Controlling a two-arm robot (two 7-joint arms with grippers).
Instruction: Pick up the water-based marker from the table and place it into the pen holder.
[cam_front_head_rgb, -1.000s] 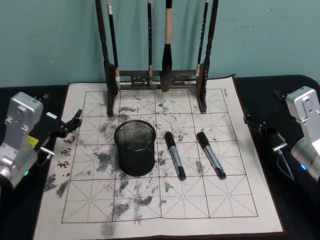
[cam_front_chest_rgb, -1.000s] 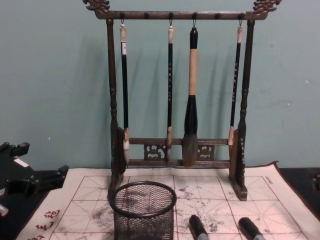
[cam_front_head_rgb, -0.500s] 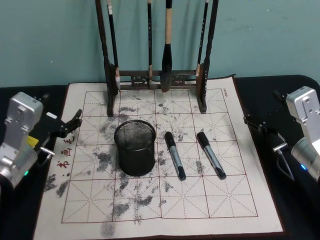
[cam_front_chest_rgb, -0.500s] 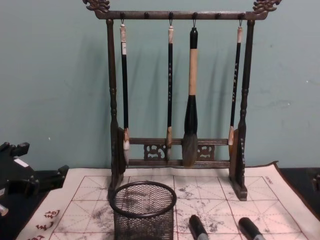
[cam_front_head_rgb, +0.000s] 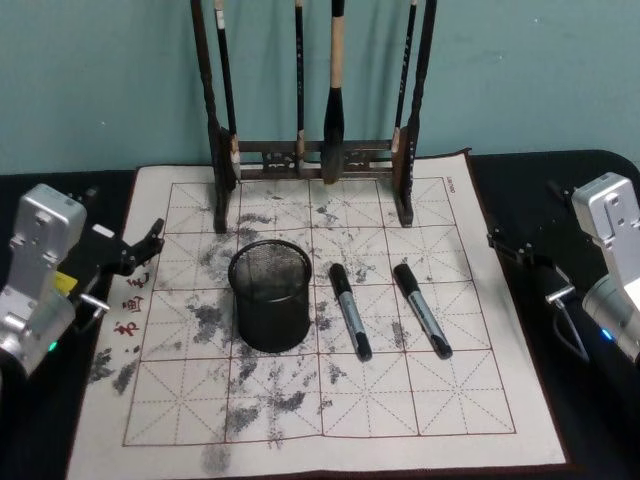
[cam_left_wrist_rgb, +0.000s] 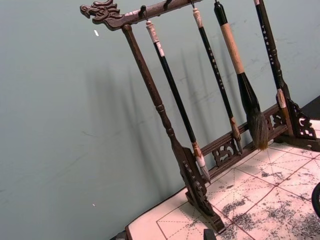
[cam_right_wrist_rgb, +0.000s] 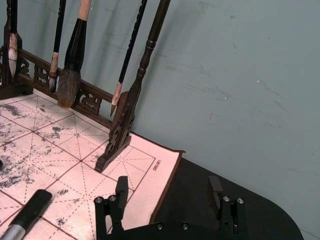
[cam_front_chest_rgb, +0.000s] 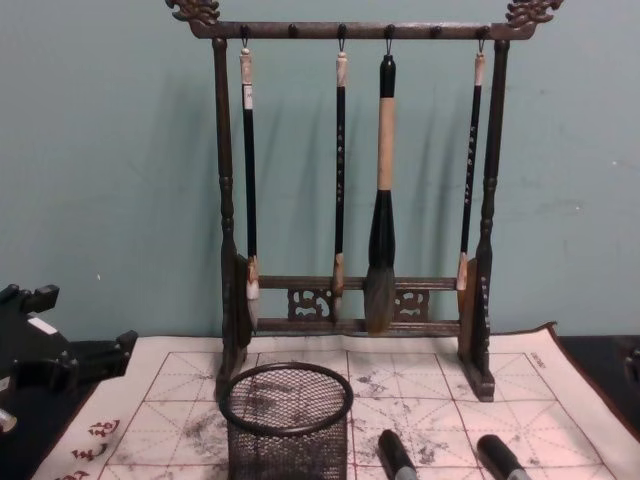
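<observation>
One marker (cam_front_head_rgb: 350, 310) lies flat just right of the mesh cup (cam_front_head_rgb: 270, 300), another marker (cam_front_head_rgb: 421, 310) farther right. The left claw (cam_front_head_rgb: 146, 248) and right claw (cam_front_head_rgb: 508, 248) hang wide and empty at the mat's (cam_front_head_rgb: 450, 400) sides, probably poised to reach.

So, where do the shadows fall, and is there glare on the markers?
Chest view: the brushes throw soft shadows on the wall behind the brush rack. Left wrist view: the same shadows on the wall. Head view: no strong glare on the left marker or the right marker; the mat is evenly lit.

Plain teal-green wall (cam_front_chest_rgb: 110, 160), faint scuffs and small white specks, soft light, blurred shadows cast on it.
</observation>
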